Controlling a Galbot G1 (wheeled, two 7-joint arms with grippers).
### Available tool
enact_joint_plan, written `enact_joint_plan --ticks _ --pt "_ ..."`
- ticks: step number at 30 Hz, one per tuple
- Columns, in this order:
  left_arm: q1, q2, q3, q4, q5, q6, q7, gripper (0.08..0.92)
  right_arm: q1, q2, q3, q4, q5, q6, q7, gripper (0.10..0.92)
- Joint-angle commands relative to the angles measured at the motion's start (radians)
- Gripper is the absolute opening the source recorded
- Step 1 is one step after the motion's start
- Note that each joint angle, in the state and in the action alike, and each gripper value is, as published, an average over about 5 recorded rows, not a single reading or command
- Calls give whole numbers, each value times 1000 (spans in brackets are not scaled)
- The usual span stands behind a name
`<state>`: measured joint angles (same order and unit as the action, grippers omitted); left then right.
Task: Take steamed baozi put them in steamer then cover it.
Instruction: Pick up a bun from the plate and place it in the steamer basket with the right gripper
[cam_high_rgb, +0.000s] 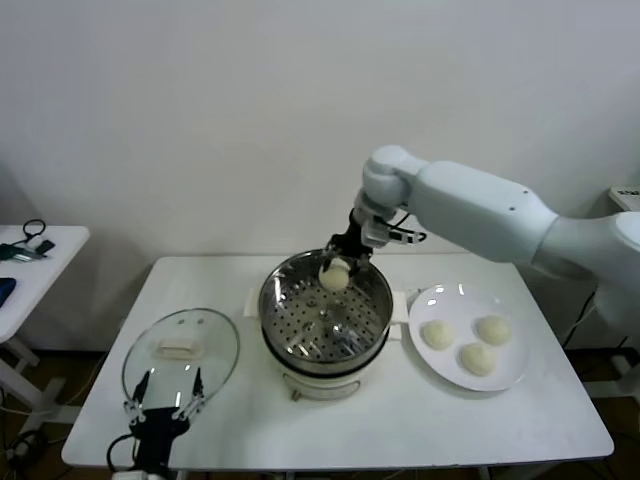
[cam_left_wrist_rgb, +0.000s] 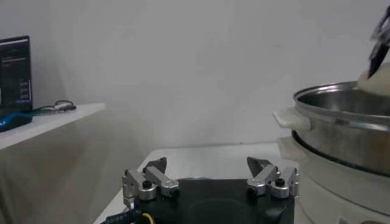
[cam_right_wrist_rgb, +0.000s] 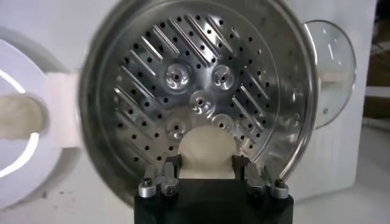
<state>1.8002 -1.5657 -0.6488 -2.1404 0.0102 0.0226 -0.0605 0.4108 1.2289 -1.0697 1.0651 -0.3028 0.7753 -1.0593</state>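
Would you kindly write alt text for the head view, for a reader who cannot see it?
The right gripper holds a bun over the steamer at the table's centre. Three buns sit on a plate to its right; the glass lid lies to its left, by the open left gripper.

Looks like a robot lab, not anybody's real kitchen.

Plain white wall, nothing hung on it, and a white bench (cam_high_rgb: 520, 420) on thin legs pushed up against it. The only kitchen stuff is a steamer (cam_high_rgb: 325, 318), a glass lid (cam_high_rgb: 181, 352) and a plate (cam_high_rgb: 440, 365) of buns (cam_high_rgb: 478, 358), laid out tidy with lots of bare top around them. No sink, stove or cupboards anywhere. Off to the left there's a second white table (cam_high_rgb: 40, 262) with loose cables (cam_high_rgb: 36, 229) and a dark device (cam_left_wrist_rgb: 14, 72) that looks like a screen. A big white robot arm (cam_high_rgb: 480, 215) reaches in over the bench.
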Motion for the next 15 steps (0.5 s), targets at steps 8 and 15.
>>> enact_joint_plan --ticks 8,15 --pt "-15 -3 6 12 -2 1 0 823 -116 107 84 -187 -172 97 44 583" --pt "-12 -2 6 9 -2 -1 -1 823 -85 112 66 -199 -91 94 22 596"
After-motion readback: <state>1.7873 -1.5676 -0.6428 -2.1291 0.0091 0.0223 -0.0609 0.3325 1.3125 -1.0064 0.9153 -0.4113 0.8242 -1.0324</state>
